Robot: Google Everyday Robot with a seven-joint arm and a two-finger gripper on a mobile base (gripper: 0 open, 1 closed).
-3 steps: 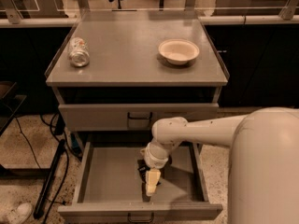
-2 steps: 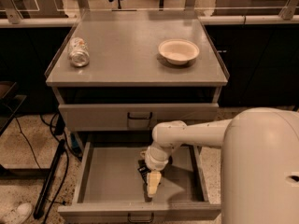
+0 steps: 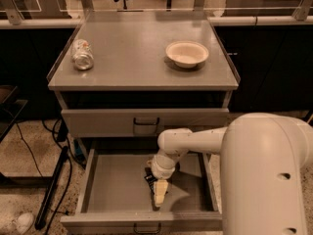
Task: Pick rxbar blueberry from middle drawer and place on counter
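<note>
The middle drawer (image 3: 98, 180) is pulled out below the shut upper drawer. My gripper (image 3: 159, 194) reaches down into it, near the drawer's floor and a little right of centre. A small dark flat object, which looks like the rxbar blueberry (image 3: 149, 176), lies right at the gripper's left side and is partly hidden by the wrist. I cannot make out whether it is held. The counter (image 3: 132, 53) is the grey cabinet top above.
On the counter a crushed silver can (image 3: 82, 54) lies at the left and a cream bowl (image 3: 187, 53) stands at the right. My bulky white arm (image 3: 264, 175) fills the lower right. A dark pole and cables lie on the floor at left.
The arm's large upper segment has shifted left into view. The gripper has stayed low in the drawer at almost the same spot.
</note>
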